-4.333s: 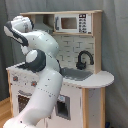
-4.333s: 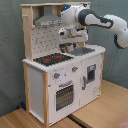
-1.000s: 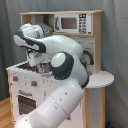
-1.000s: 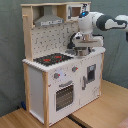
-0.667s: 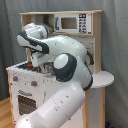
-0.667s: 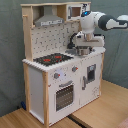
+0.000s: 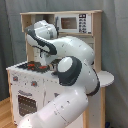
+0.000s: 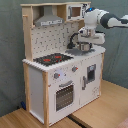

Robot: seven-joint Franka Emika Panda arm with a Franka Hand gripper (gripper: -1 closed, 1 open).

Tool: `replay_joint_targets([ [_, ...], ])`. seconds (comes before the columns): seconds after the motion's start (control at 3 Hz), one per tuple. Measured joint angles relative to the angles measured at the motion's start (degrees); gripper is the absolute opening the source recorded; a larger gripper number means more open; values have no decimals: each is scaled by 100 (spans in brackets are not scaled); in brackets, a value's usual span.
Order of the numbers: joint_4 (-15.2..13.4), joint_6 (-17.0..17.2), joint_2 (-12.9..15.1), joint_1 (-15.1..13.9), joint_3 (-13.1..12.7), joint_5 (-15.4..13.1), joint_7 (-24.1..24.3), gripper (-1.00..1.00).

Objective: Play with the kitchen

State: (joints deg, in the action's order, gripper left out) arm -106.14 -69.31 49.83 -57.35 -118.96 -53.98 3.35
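Since four seconds ago the arm (image 8: 107,19) has swung from high beside the hood (image 8: 49,19) down to the sink side of the kitchen (image 8: 65,75), and over the last second it has moved a good way level and a little down. In the second exterior view the tool (image 8: 85,46) hangs low over the sink (image 8: 80,51), close by the black tap (image 8: 74,39); whether it is wide or narrow cannot be told. The kitchen stands on a pale wooden floor (image 8: 107,107) before a grey-green curtain (image 8: 10,60), the hob (image 8: 52,59) at the second exterior view's left, the oven door (image 8: 64,96) under it. In the first exterior view the arm's white links (image 7: 75,75) fill the foreground and hide the sink; the hob (image 7: 32,65) shows at the first exterior view's left, and a microwave (image 7: 70,23) sits on the top shelf.
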Motion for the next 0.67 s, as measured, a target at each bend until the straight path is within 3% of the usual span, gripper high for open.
replay_joint_targets([
  [0.33, -94, -274, 255, -278, 240, -229, 0, -100],
  [0.67, -179, -498, 611, -379, 393, -563, 3, -100],
])
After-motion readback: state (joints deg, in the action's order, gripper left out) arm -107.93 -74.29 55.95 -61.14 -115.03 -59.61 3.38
